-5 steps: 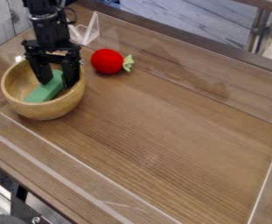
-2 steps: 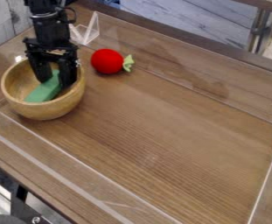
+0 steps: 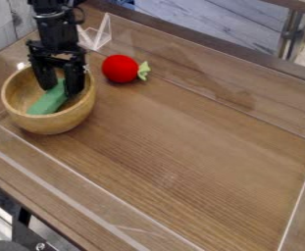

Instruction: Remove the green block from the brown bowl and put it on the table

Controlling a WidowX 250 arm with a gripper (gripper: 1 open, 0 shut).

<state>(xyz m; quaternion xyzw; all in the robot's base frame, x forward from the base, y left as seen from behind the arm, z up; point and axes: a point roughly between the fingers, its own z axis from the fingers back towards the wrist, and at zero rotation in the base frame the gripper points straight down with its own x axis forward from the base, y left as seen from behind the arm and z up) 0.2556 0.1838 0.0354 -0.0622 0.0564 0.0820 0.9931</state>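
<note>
Working from my camera view, nearest me and below the brown bowl (image 3: 47, 125) I see a dark object (image 3: 3, 244) cut off by the lower left corner, so I can't make out what it is. A low clear wall (image 3: 34, 213) runs along that side, and the bowl sits close to it, with little room to its left. To the right of the bowl, the wood-grain table (image 3: 187, 152) gives me a broad bare stretch, reaching to the raised edge on the far right; a pale piece (image 3: 303, 222) there is cropped by the frame. Inside the bowl, the green block (image 3: 45, 104) lies tilted in the hollow, its nearer end in plain sight and its farther end hidden under the black gripper (image 3: 61, 73). I have the gripper wide, reaching down over the bowl's far part, with its dark fingers clearly apart, one on each side of the green block, but I cannot tell whether they touch the block. Just beyond the bowl to the right, the red strawberry toy (image 3: 120, 69) rests on the table, its green leaves (image 3: 143, 70) pointing away from the bowl. Farthest off, behind the bowl, the arm (image 3: 61, 17) runs out of frame at the top, beside something pale and see-through that I can't identify.
</note>
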